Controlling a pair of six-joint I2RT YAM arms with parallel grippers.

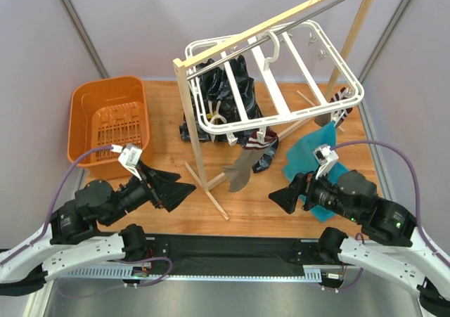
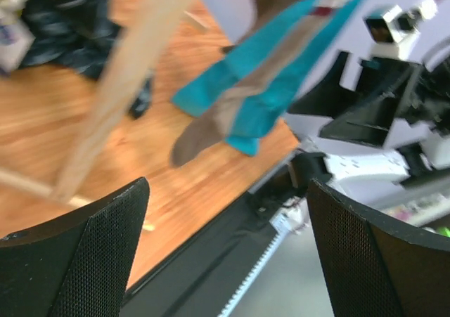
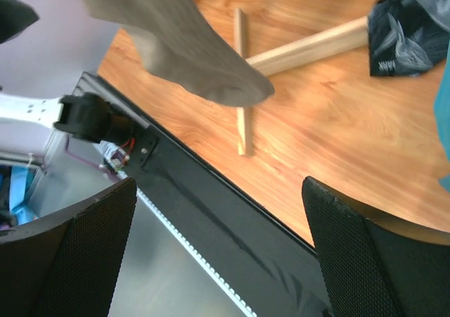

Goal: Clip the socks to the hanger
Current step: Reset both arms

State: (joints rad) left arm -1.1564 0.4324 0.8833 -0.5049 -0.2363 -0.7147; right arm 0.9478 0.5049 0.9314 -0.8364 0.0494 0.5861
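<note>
Spreading across the scene is a wooden tabletop [image 1: 267, 204], closed in by pale grey walls, with a black strip along its near edge where the arms are bolted. A wooden pole rack [image 1: 188, 113] stands on it, and the white hanger [image 1: 309, 110] hangs by its hook from the rack's top pole. One of the socks [image 1: 242, 168] dangles toe-down from the hanger's near rail, its striped cuff up at the clips. A second sock [image 1: 337, 110] hangs at the hanger's right corner. A black patterned garment [image 1: 225, 92] lies heaped under the frame, and a teal cloth [image 1: 309, 159] lies on the table to the right.

The orange basket [image 1: 84, 113] sits at the far left, its slotted floor showing.

The left gripper [image 1: 184, 185] hangs above the table left of the near sock, apart from it. Its fingers [image 2: 84, 261] are spread wide with nothing between them. The right gripper [image 1: 275, 194] faces it from the other side of the sock. Its fingers [image 3: 70, 261] are likewise spread wide and touch nothing, with the sock's toe hanging just ahead of them.
</note>
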